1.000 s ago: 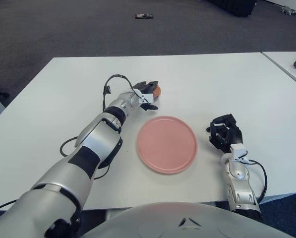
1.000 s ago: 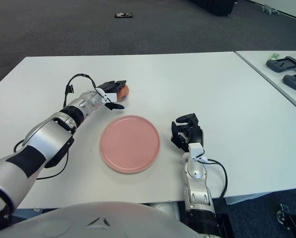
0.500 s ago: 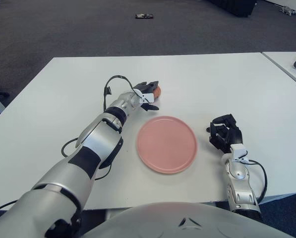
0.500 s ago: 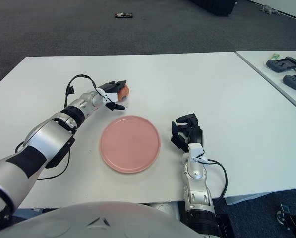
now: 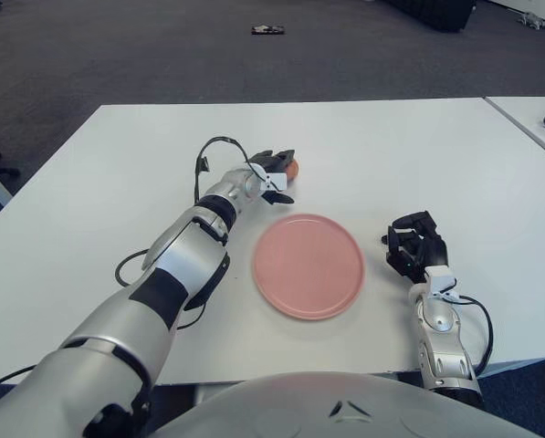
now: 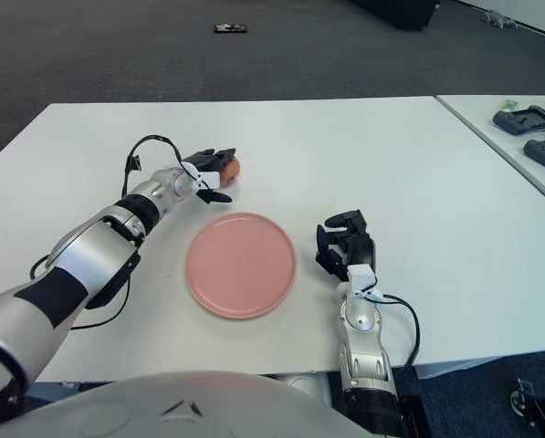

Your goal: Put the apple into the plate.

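A small orange-red apple (image 5: 291,168) sits on the white table (image 5: 117,164), just beyond the far left rim of the pink plate (image 5: 308,265). My left hand (image 5: 274,174) reaches out to it, its dark fingers spread wide open beside the apple. The plate lies flat in front of me with nothing on it. My right hand (image 5: 416,249) shows to the right of the plate, fingers curled and holding nothing.
A second white table (image 6: 518,137) stands at the right with dark devices (image 6: 526,119) on it. A small dark object (image 5: 267,30) lies on the grey carpet far behind. A black cable (image 5: 213,151) loops off my left wrist.
My left hand and the apple have stayed almost where they were. The right hand has stayed put.
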